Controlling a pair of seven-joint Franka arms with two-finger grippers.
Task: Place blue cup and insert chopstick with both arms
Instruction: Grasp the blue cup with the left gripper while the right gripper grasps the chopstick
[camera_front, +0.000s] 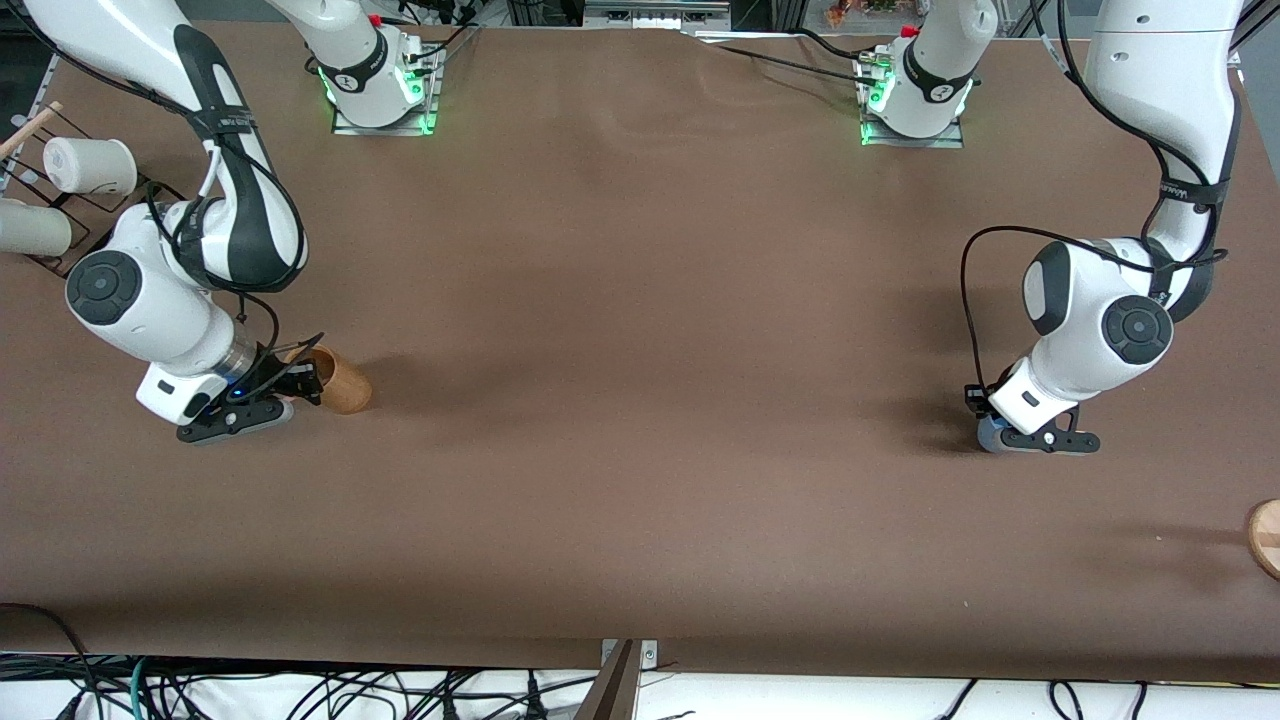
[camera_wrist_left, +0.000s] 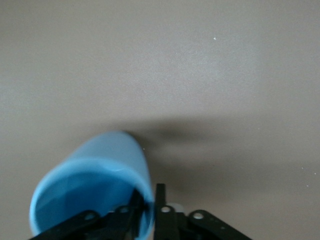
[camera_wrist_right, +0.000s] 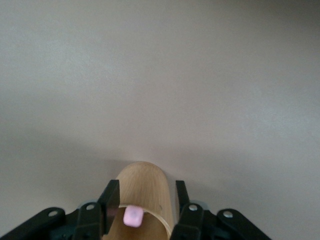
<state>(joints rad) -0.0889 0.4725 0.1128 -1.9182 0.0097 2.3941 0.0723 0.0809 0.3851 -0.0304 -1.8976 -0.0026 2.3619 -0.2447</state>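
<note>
Both grippers low at cups.
Left gripper (camera_wrist_left: 150, 212) pinches cup (camera_wrist_left: 95, 185) rim; right gripper (camera_wrist_right: 145, 200) wide around wooden cup (camera_wrist_right: 145, 192), chopstick (camera_wrist_right: 133, 217) inside.

The brown table (camera_front: 640, 420) is carrying a tan wooden cup (camera_front: 340, 380) near the right arm's end, a blue cup (camera_front: 990, 435) near the left arm's end, and a wooden disc (camera_front: 1265, 535) at that end's edge.

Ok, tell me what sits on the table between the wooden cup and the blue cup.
Nothing: in the front view, only bare brown table stretches between the wooden cup at the right gripper and the blue cup at the left gripper.
</note>
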